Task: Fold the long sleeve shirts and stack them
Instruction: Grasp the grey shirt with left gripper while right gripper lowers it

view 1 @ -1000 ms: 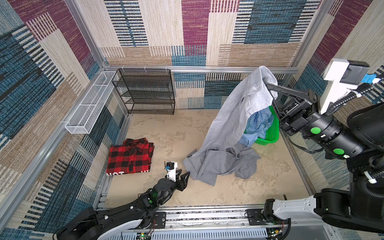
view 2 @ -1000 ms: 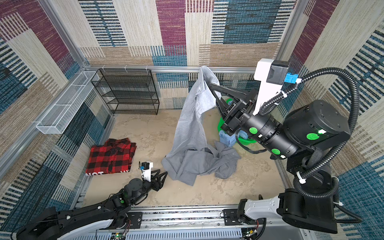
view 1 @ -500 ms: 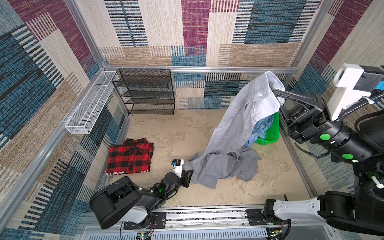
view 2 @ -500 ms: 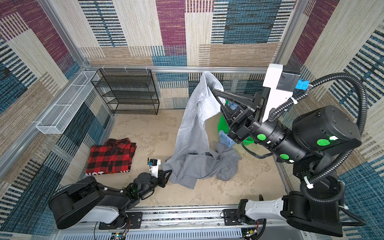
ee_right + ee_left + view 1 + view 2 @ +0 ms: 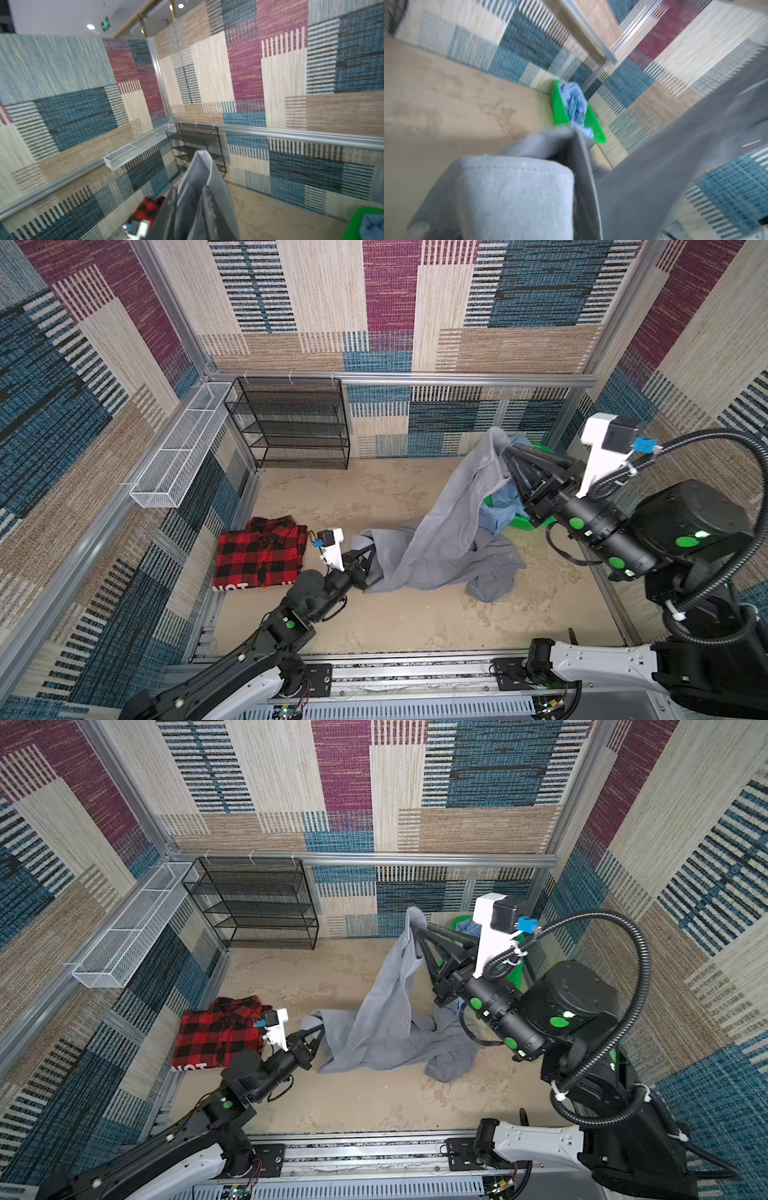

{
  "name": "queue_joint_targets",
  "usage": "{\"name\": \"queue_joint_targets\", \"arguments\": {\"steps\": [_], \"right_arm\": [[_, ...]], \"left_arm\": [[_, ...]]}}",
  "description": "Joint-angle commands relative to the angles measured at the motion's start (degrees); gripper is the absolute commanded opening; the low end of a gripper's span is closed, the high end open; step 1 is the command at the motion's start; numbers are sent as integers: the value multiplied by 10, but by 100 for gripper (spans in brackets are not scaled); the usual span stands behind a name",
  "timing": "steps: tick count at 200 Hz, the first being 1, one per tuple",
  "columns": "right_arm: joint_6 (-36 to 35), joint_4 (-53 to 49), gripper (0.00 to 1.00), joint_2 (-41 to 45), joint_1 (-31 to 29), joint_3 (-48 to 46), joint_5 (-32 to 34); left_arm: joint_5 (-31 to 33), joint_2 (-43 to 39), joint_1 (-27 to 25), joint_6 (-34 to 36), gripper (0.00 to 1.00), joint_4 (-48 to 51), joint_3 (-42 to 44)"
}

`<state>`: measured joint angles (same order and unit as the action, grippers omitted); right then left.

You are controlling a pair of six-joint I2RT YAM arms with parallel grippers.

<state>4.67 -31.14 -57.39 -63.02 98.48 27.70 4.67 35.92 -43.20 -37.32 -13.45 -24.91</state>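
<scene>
**Grey shirt strung between two claws**

The grey shirt [image 5: 440, 539] lies partly heaped on the floor near the middle, with one end raised toward the back right. The left claw [image 5: 368, 558] is closed on its low left edge. The raised end hangs from the tip of the right claw [image 5: 505, 452]. Cloth covers the fingertips there, so I cannot tell how wide that claw stands.

The plaid shirt [image 5: 259, 556] lies folded flat at the left, near the left claw. The blue shirt [image 5: 574, 101] sits crumpled in the green basket [image 5: 559, 113] at the back right corner.

The floor [image 5: 374, 493] is mottled beige. A black mesh rack [image 5: 291, 423] stands against the back wall, and a white wire tray [image 5: 178, 452] hangs on the left wall. An aluminium rail [image 5: 415, 378] runs along the walls [image 5: 390, 285], which are patchworked in blue, beige, cream and magenta weave.
</scene>
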Motion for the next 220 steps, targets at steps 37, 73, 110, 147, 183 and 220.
{"name": "queue_joint_targets", "arguments": {"steps": [37, 73, 110, 147, 183, 220], "right_arm": [[-78, -31, 75, -34, -1, 26, -45], [-113, -75, 83, -88, -1, 33, -223], [-150, -60, 84, -93, 0, -16, -283], [-193, -76, 86, -114, 0, -39, -309], [-200, -99, 85, -144, 0, -16, -355], [-207, -85, 86, -108, -1, -20, -462]], "left_arm": [[-115, 128, 2, 119, 0, 594, -335], [-183, 223, 2, 273, 0, 806, -599], [-246, 297, -7, 356, 0, 936, -833], [-328, 327, -57, 425, 0, 939, -926], [-343, 383, -86, 473, 0, 946, -1035], [-370, 433, -93, 492, 0, 939, -1086]]}}
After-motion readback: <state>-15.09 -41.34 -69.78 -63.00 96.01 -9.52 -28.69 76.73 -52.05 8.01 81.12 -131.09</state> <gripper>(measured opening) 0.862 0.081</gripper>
